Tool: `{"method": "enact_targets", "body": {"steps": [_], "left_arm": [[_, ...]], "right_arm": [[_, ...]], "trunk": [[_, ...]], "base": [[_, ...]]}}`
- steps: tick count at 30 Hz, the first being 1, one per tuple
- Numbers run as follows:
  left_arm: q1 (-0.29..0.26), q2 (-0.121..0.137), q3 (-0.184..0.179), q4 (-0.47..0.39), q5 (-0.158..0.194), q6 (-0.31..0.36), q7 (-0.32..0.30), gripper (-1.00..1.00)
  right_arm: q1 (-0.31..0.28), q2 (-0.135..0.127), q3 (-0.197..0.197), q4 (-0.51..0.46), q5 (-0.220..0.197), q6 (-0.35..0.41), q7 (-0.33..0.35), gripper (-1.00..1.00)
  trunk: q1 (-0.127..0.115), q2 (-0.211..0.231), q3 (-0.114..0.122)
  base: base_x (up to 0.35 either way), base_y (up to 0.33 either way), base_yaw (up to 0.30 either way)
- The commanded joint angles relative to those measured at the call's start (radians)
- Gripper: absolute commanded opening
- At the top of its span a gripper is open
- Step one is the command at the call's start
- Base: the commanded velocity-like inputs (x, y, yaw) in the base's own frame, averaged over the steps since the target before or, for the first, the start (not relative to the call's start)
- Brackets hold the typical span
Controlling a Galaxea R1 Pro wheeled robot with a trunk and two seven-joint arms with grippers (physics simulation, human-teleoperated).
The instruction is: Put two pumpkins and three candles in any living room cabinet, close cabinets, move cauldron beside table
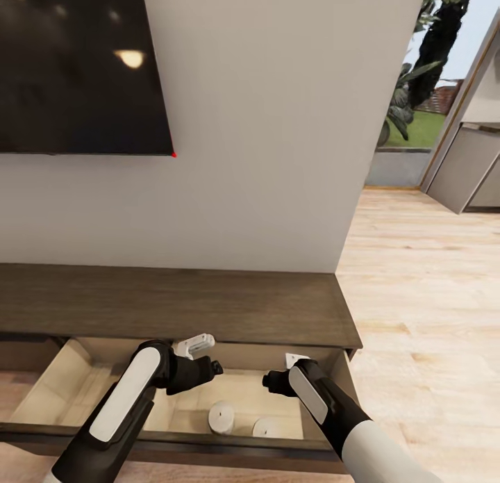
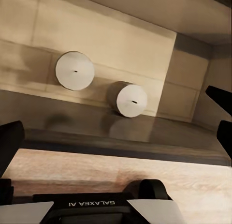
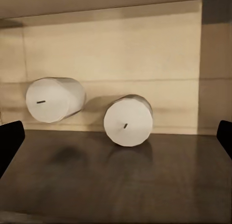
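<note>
The cabinet [image 1: 173, 302] is a long low dark brown unit against the wall, with one drawer [image 1: 62, 386] pulled out to show its pale wood inside. Two candles stand in the drawer, one [image 1: 222, 417] [image 2: 74, 70] [image 3: 53, 99] beside the other [image 1: 267, 427] [image 2: 130, 100] [image 3: 128, 121]. My left gripper [image 1: 208, 368] [image 2: 116, 132] hovers open above the drawer, holding nothing. My right gripper [image 1: 274, 381] [image 3: 116, 137] hangs open over the drawer's right part, also empty. The pumpkins, the cauldron and the table are out of view.
A black TV screen [image 1: 76, 66] hangs on the white wall above the cabinet. Light wood floor [image 1: 417, 295] stretches to the right past the cabinet's end, towards a doorway with plants [image 1: 423, 66] and a grey unit [image 1: 472, 170].
</note>
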Motion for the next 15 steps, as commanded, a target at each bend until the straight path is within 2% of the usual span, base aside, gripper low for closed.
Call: {"method": "enact_targets", "body": {"steps": [1, 12, 15], "left_arm": [[-0.001, 0.001, -0.001, -0.001, 0.009, 0.003, 0.011, 1.0], [-0.001, 0.001, -0.007, -0.001, 0.007, 0.002, 0.011, 1.0], [-0.001, 0.001, -0.007, -0.001, 0.007, 0.002, 0.011, 1.0]], "right_arm": [[-0.001, -0.001, 0.003, -0.001, -0.01, 0.001, -0.01, 1.0], [-0.001, -0.001, 0.004, -0.001, -0.01, 0.001, -0.01, 1.0], [-0.001, -0.001, 0.004, -0.001, -0.01, 0.001, -0.01, 1.0]], "trunk": [[-0.004, 0.007, 0.002], [-0.046, 0.084, 0.037], [-0.046, 0.084, 0.037]], "base": [[0.0, 0.0, 0.0], [0.0, 0.0, 0.0], [0.0, 0.0, 0.0]]}}
